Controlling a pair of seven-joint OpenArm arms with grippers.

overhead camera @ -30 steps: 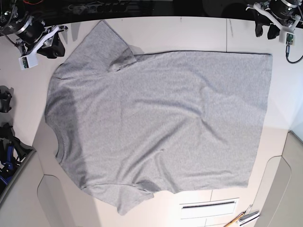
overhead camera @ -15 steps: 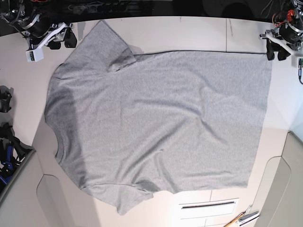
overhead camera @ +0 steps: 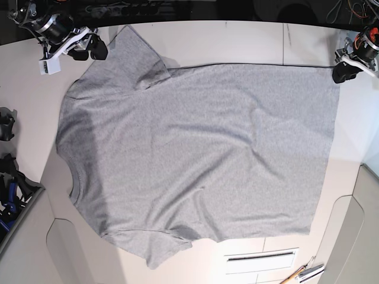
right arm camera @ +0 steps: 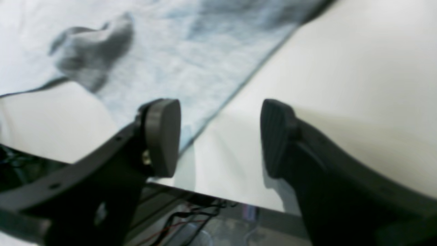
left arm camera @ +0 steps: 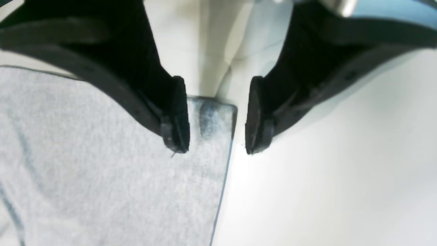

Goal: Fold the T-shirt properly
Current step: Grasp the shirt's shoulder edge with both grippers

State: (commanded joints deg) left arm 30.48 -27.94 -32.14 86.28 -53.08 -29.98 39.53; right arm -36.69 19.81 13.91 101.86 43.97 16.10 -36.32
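Observation:
The heather-grey T-shirt (overhead camera: 195, 154) lies spread flat on the white table, plain side up, neck to the left and hem to the right. My left gripper (overhead camera: 342, 74) hovers open at the shirt's upper right hem corner (left arm camera: 218, 112); in the left wrist view that corner sits between the two fingertips (left arm camera: 177, 116). At the top left, my right gripper (overhead camera: 98, 48) is open beside the upper sleeve (overhead camera: 133, 56). The sleeve's edge (right arm camera: 218, 109) runs just past one pad (right arm camera: 163, 136) in the right wrist view. Neither gripper holds cloth.
The table's dark back edge (overhead camera: 195, 12) runs just behind both grippers. Black and blue tools (overhead camera: 9, 177) lie at the left edge. A white slotted piece (overhead camera: 260, 257) and a wooden-handled tool (overhead camera: 302, 273) sit near the front right.
Both arms have moved in toward the shirt: the right gripper slid right to the upper sleeve, and the left gripper came down to the upper hem corner. The shirt has not moved.

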